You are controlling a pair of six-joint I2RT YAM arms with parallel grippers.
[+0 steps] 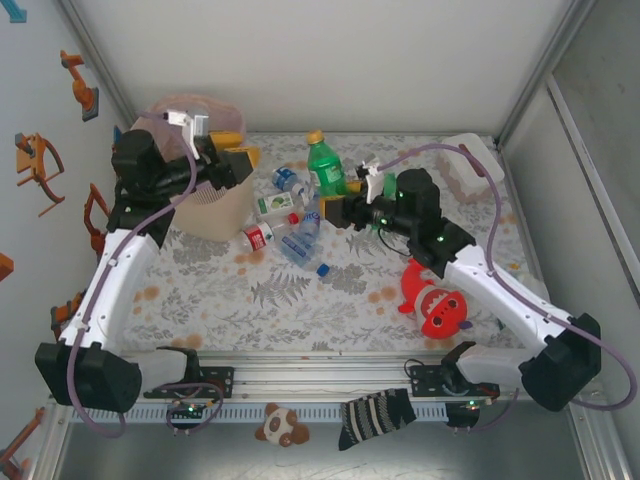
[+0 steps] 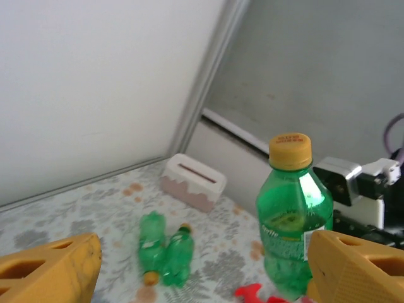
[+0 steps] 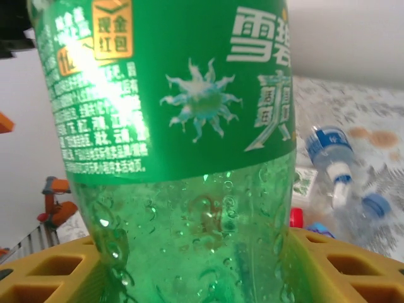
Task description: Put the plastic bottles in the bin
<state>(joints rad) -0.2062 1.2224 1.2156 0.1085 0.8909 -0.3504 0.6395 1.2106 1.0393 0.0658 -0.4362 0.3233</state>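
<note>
top view: right claw [image 1: 340, 198] pinches upright green bottle [image 1: 325, 165]; bin [image 1: 210, 215] lies to its left, under left claw [image 1: 237, 147].
left wrist: left claw [image 2: 202, 274] spread, empty; green bottle [image 2: 293, 214] ahead-right.
right wrist: green bottle [image 3: 189, 158] upright between yellow fingers [image 3: 50, 271].

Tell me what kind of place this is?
Probably a robot practice booth, not a home: two robot arms bolted to a metal rail, plain panel walls around the flowery table, and plastic bottles beside a bin.
</note>
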